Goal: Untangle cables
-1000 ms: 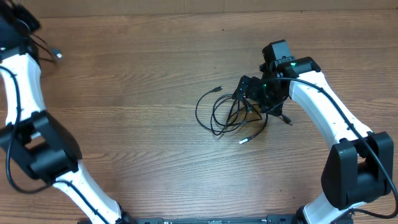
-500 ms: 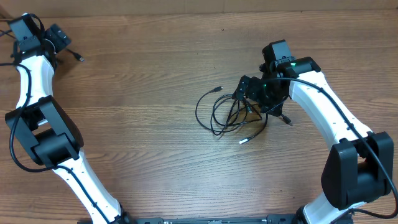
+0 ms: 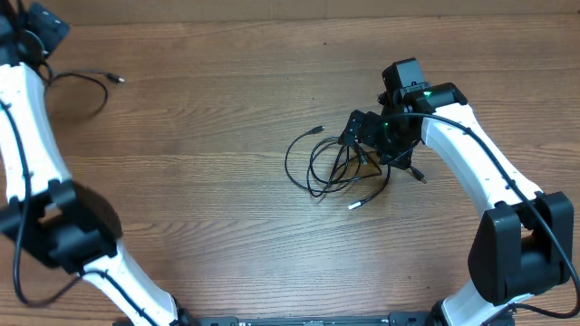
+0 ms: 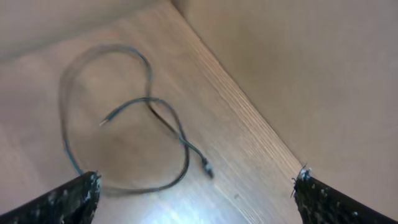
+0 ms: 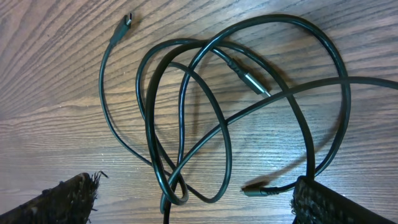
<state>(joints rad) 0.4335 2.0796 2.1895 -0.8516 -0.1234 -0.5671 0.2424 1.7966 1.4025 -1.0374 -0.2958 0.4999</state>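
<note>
A bunch of thin black cables (image 3: 333, 165) lies tangled right of the table's centre, with one plug (image 3: 317, 130) pointing up-right and a silvery tip (image 3: 356, 205) below. My right gripper (image 3: 370, 145) hangs over its right side, open with nothing between the fingers. In the right wrist view the cables (image 5: 148, 112) loop across each other between the spread fingertips (image 5: 62, 202), and a silvery plug (image 5: 252, 81) lies inside the loops. A separate cable (image 3: 86, 83) lies loose at the far left. My left gripper (image 4: 196, 200) is open above this separate cable (image 4: 205, 167).
The table's edge (image 4: 249, 106) runs diagonally close beside the separate cable in the left wrist view. The left arm (image 3: 23, 118) stretches along the table's left side, and the right arm (image 3: 480, 163) along the right.
The left gripper has opened and let go of the single cable, which now lies on the table at the far left. The left arm has drawn back toward the corner. The right arm is still.
</note>
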